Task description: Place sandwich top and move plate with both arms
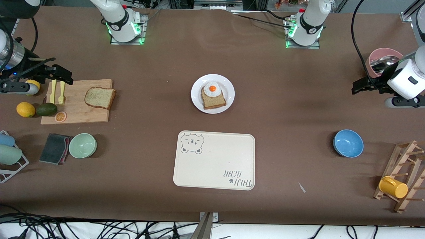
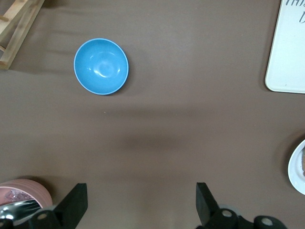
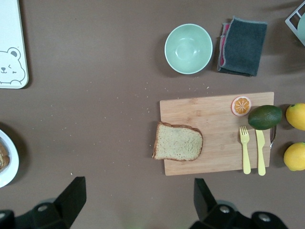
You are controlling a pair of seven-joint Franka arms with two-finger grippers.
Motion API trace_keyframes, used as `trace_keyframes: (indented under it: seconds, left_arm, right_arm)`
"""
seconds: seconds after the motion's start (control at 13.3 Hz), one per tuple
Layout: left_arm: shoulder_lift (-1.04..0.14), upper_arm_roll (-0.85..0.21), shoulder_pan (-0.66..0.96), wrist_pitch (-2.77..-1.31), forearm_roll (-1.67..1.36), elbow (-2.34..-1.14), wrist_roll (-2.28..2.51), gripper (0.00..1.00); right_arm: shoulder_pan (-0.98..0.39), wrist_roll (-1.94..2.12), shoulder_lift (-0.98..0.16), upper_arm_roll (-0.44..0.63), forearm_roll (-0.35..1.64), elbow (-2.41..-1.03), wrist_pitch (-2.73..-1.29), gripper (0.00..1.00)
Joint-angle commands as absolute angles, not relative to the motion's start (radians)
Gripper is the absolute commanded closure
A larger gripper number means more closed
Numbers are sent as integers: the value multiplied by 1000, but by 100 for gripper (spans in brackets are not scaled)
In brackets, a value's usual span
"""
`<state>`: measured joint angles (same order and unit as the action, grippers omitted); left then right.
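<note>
The sandwich top, a plain speckled brown bread slice, lies on a wooden cutting board toward the right arm's end of the table; it also shows in the right wrist view. The white plate sits mid-table and bears a bread slice with a fried egg. Its rim shows in the right wrist view and the left wrist view. My right gripper is open and empty, up over the board's edge. My left gripper is open and empty over bare table beside a pink bowl.
A cream bear-print tray lies nearer the front camera than the plate. Lemons, an avocado, an orange slice, a yellow fork and knife crowd the board's end. There are also a green bowl, dark cloth, blue bowl, pink bowl and mug rack.
</note>
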<state>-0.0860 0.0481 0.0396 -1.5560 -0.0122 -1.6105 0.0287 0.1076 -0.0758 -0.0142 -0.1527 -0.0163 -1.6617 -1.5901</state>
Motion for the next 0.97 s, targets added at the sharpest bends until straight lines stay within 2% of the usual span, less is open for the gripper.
trace_keyframes:
  seconds: [0.0, 0.9]
  left_arm:
    - [-92, 46, 43, -1536, 0, -1589, 32, 0]
    - [-94, 28, 41, -1537, -14, -1589, 41, 0]
  right_arm:
    - [94, -89, -25, -141, -20, -1635, -1586, 0]
    - [94, -115, -23, -147, -31, -1635, -1585, 0]
